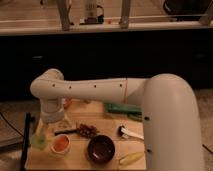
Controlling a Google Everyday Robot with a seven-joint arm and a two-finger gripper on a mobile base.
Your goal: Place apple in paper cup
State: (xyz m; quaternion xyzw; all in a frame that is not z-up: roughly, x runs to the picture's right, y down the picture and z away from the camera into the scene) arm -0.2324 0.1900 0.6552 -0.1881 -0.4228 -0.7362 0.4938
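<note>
The paper cup [61, 145] is a short white cup near the front left of the wooden table [75, 161]. An orange-red round shape fills its mouth, which looks like the apple [60, 143] lying inside it. My gripper [59, 125] hangs from the white arm's wrist [50, 107], just above and behind the cup, apart from the apple. The arm reaches in from the right and bends down at the left.
A pale green cup [39, 140] stands left of the paper cup. A dark brown bowl [101, 148] sits to its right, with a brown clustered lump [88, 130] behind. A long yellow fruit [131, 158] lies front right. A green object [122, 109] lies at the back.
</note>
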